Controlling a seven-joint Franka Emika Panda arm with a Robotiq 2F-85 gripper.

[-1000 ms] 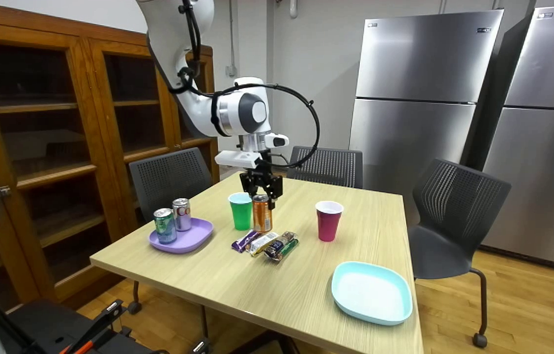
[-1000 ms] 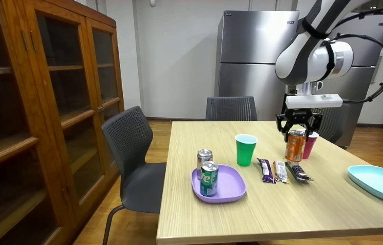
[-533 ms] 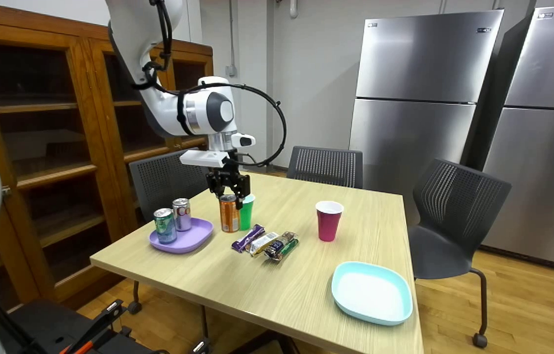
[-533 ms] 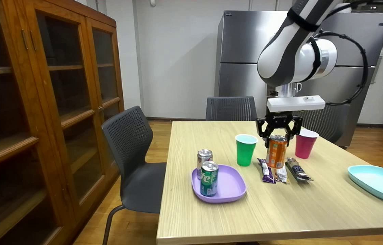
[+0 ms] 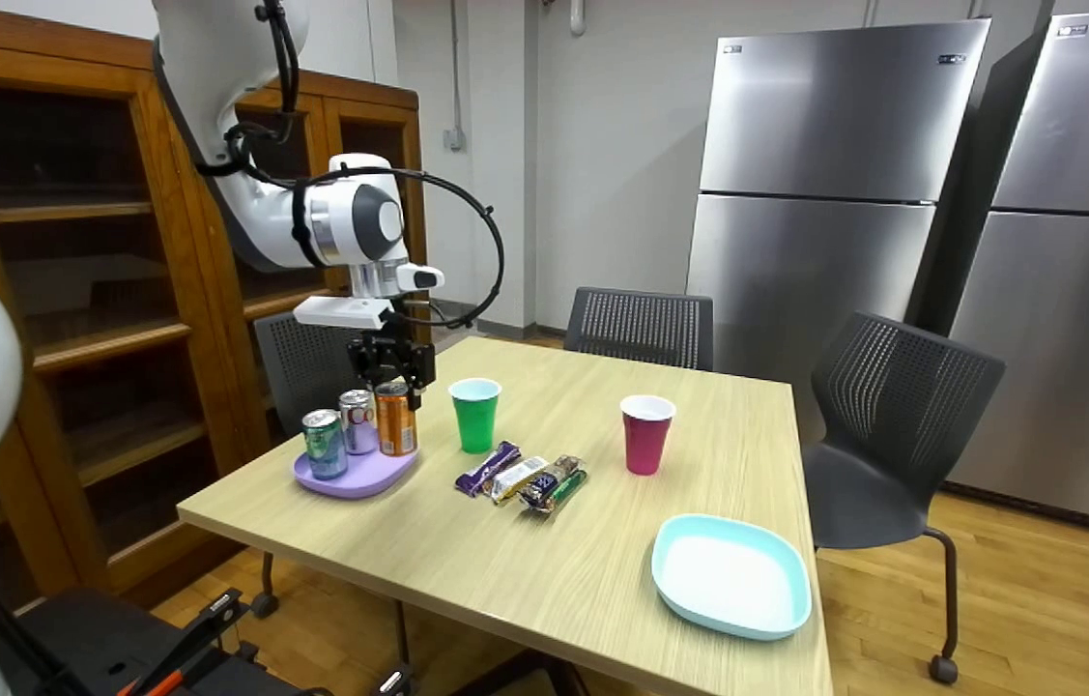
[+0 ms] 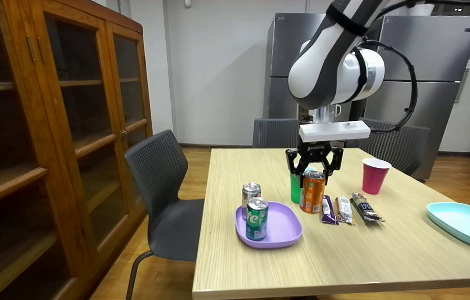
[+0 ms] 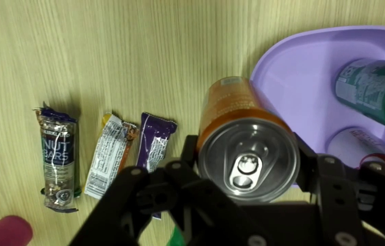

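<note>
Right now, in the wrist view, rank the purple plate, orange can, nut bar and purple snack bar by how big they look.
1. Purple plate, partly cut off.
2. Orange can, held close, so looking bigger.
3. Nut bar and purple snack bar, unsure: the gripper partly hides the latter.

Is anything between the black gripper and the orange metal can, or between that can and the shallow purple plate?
Nothing visible. The gripper clasps the orange can; the silver metal can and green metal can stand on the far side of the plate.
</note>
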